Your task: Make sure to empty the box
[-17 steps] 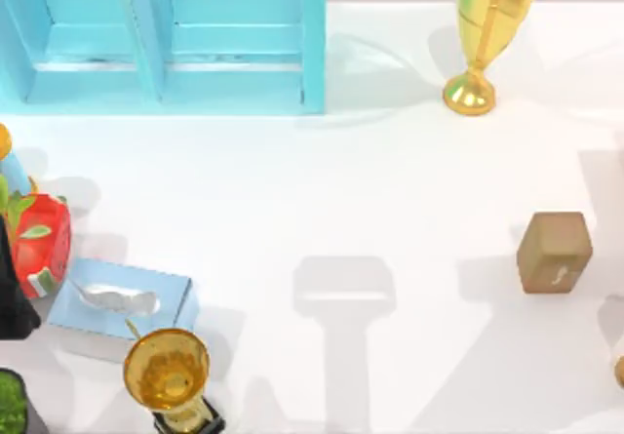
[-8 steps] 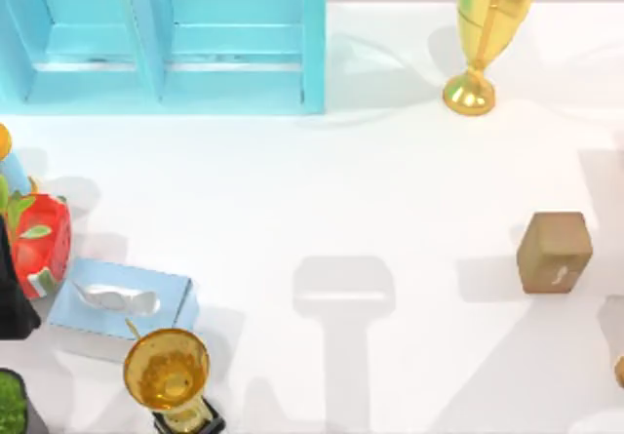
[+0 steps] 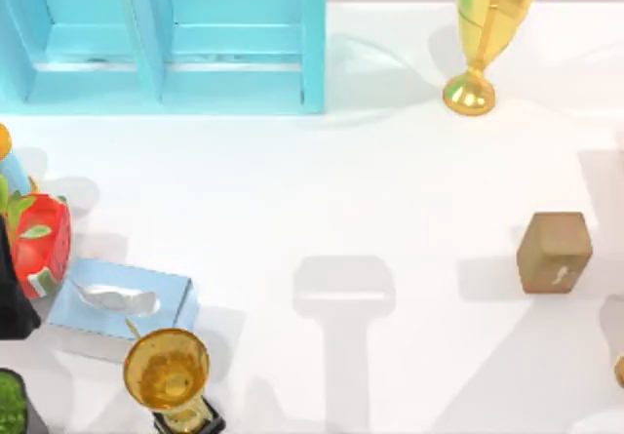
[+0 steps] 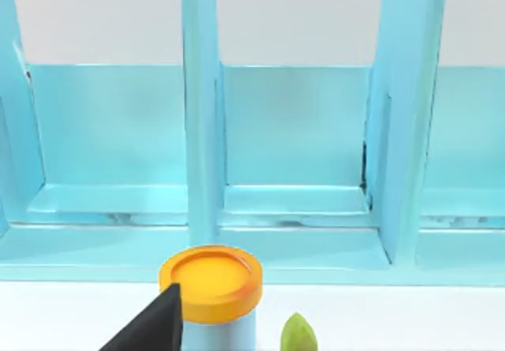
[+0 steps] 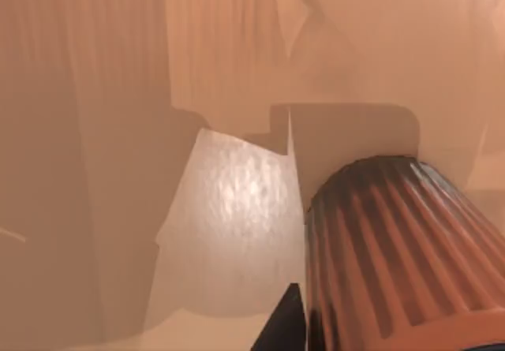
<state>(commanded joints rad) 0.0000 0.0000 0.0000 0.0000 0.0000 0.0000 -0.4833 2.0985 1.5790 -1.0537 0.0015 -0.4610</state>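
The right wrist view looks into a tan box (image 5: 95,169) with plain walls and a paler floor. A ribbed orange-brown cylinder (image 5: 394,248) lies inside it. One dark fingertip (image 5: 288,323) of my right gripper shows right beside the cylinder, and I cannot tell whether it grips it. At the top view's left edge, a black part of my left arm (image 3: 14,297) stands beside a red object (image 3: 41,244). In the left wrist view, a black fingertip (image 4: 154,327) shows in front of a light-blue bottle with an orange lid (image 4: 211,281).
A light-blue shelf unit (image 3: 166,39) spans the back left. A tall gold trophy (image 3: 483,34) stands at the back right. A small brown block (image 3: 554,251) sits at the right. A blue tissue box (image 3: 122,299) and a gold cup (image 3: 168,375) are at the front left.
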